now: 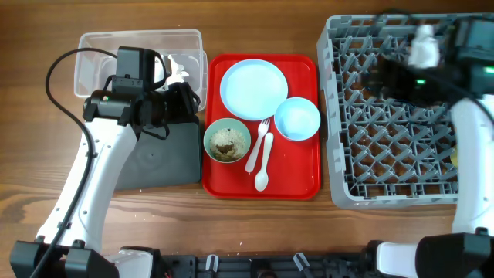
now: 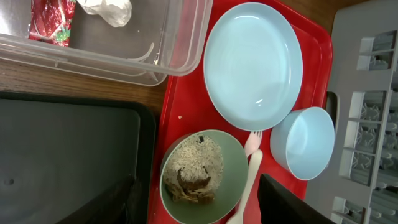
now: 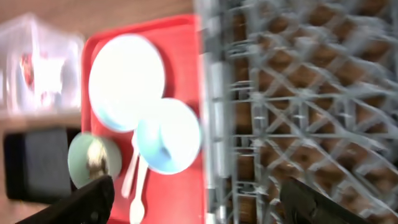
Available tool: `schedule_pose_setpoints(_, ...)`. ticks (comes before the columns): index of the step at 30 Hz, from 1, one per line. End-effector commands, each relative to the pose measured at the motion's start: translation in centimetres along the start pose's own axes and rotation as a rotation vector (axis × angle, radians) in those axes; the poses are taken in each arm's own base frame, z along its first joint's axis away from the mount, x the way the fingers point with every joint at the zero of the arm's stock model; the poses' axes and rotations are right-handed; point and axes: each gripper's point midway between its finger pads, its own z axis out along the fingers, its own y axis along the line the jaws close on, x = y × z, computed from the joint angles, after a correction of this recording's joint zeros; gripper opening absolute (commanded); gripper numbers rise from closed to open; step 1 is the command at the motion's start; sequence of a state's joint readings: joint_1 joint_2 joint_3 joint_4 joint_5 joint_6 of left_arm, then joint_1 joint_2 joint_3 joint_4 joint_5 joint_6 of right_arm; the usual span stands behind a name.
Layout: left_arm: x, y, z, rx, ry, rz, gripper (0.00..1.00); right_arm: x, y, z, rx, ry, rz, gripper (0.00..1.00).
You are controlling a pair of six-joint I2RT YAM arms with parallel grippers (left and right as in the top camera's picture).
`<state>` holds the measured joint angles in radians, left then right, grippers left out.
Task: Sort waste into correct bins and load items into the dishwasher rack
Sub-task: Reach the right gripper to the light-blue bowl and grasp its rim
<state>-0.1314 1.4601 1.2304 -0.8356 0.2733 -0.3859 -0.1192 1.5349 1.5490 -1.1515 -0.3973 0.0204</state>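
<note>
dishwasher rack (image 1: 378, 147) on seemingly wooden table (image 1: 255, 232)

Scraps (image 2: 194, 171) in green bowl (image 2: 236, 167) — red tray (image 2: 185, 106)

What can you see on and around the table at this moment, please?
dishwasher rack: one, grey, right side of the table
serving tray: one, red, centre
plate: one, light blue, far end of the serving tray
blue bowl: one, light blue, on the serving tray beside the plate
green bowl: one, pale green, on the serving tray's left side
food scraps: one heap, white-brown, in the green bowl
fork: one, white, on the serving tray
spoon: one, white, beside the fork
clear tub: one, clear, far left
wrapper: one, shiny red, in the clear tub
tissue: one, white, in the clear tub
black tray: one, black, left of the serving tray
left fingers: two, dark, apart
right fingers: two, dark, apart
</note>
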Motion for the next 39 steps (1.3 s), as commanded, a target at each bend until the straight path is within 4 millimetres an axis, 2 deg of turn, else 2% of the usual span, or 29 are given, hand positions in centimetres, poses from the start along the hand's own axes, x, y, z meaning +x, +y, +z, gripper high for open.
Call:
schedule_pose_setpoints(1,-0.3,0.0,-0.8,-0.005,-0.023,0.018,0.62,0.7,2.5,2.5,0.07,0.059,-0.147,0.86)
schedule_pose_setpoints(5,-0.3,0.0,-0.8,-0.006,-0.022,0.018,0.62,2.1,5.5,6.1,0.078,0.143,-0.255,0.86)
schedule_pose_setpoints(8,-0.3,0.0,-0.8,-0.006,-0.022,0.018,0.62,3.2,6.4,9.5,0.126,0.211,-0.307,0.86)
schedule_pose_setpoints(13,-0.3,0.0,-0.8,-0.006,-0.022,0.018,0.62,4.2,5.8,14.3,0.242,0.271,-0.341,0.86)
schedule_pose_setpoints(17,-0.3,0.0,-0.8,-0.006,-0.022,0.018,0.62,4.3,4.3,17.7,0.326,0.282,-0.29,0.86)
schedule_pose_setpoints(21,-0.3,0.0,-0.8,-0.006,-0.022,0.018,0.62,4.3,3.7,19.8,0.339,0.287,-0.287,0.86)
schedule_pose_setpoints(25,-0.3,0.0,-0.8,-0.006,-0.022,0.018,0.62,5.2,3.1,21.1,0.345,0.327,-0.283,0.86)
schedule_pose_setpoints(28,-0.3,0.0,-0.8,-0.006,-0.022,0.018,0.62,6.3,2.7,21.8,0.346,0.372,-0.281,0.86)
schedule_pose_setpoints(30,-0.3,0.0,-0.8,-0.006,-0.022,0.018,0.62,7.8,3.5,22.0,0.282,0.434,-0.26,0.85)
schedule_pose_setpoints(32,-0.3,0.0,-0.8,-0.006,-0.022,0.018,0.62,8.6,4.3,21.9,0.225,0.471,-0.265,0.76)
schedule_pose_setpoints(36,-0.3,0.0,-0.8,-0.006,-0.022,0.018,0.62,9.8,4.2,21.2,0.218,0.529,-0.249,0.44)
schedule_pose_setpoints(39,-0.3,0.0,-0.8,-0.006,-0.022,0.018,0.62,10.4,4.0,20.8,0.226,0.558,-0.244,0.33)
